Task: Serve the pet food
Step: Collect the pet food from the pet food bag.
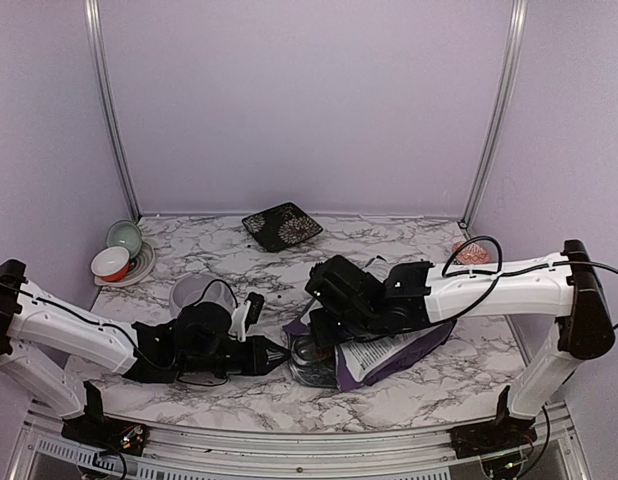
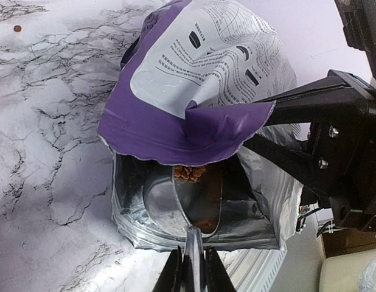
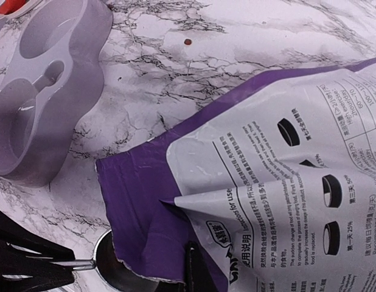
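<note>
The left hand (image 2: pixel 193 272) is clamped on the metal scoop (image 2: pixel 182 204) handle, with the scoop's bowl inside the bag (image 2: pixel 200 67) lying on the counter (image 2: pixel 48 121). The pet food (image 2: pixel 189 173) sits in the scoop, just beyond that hand. The right hand (image 2: pixel 258 121) pinches the bag's upper flap.

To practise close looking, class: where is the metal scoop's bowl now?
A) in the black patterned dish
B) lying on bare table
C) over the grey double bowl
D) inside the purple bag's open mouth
D: the left wrist view shows the scoop inside the bag's open mouth, kibble in it, the left gripper holding its handle.
</note>
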